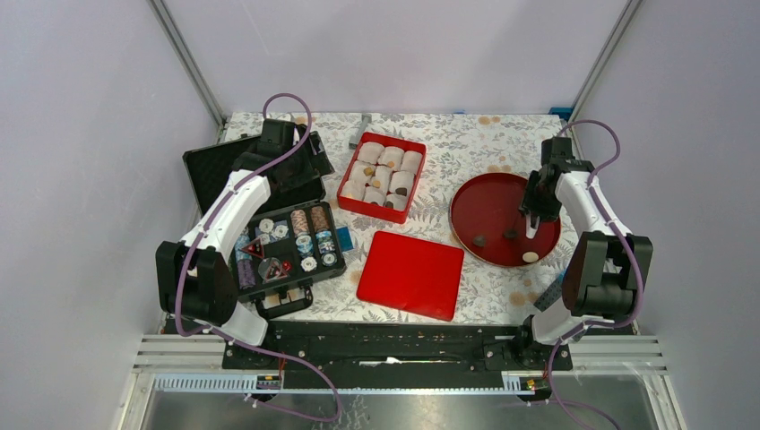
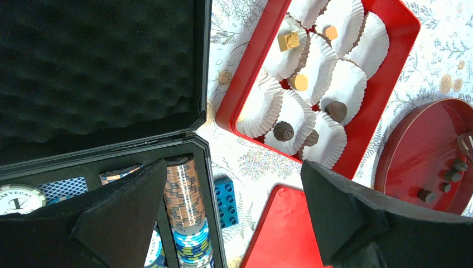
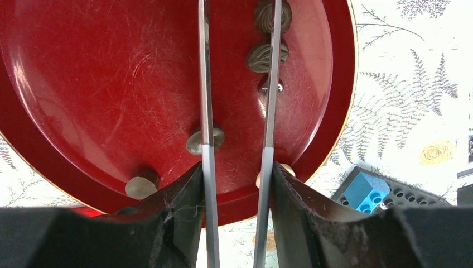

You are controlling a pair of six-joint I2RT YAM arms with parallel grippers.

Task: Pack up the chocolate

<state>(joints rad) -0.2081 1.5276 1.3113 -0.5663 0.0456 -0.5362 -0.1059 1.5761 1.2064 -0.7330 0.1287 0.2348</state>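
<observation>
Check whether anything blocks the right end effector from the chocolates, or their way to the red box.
Nothing visible does. The right end effector hangs open right over the round red plate, where the loose chocolates lie. Between plate and red box is only bare tablecloth; the flat red lid lies nearer, off that line.

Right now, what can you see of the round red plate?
The round red plate is shallow, glossy and scratched, with a thin pale rim. It lies flat on the floral cloth, on the robot's right. A few small chocolates, dark and pale, rest in it. The right gripper is over it, jaws apart.
</observation>
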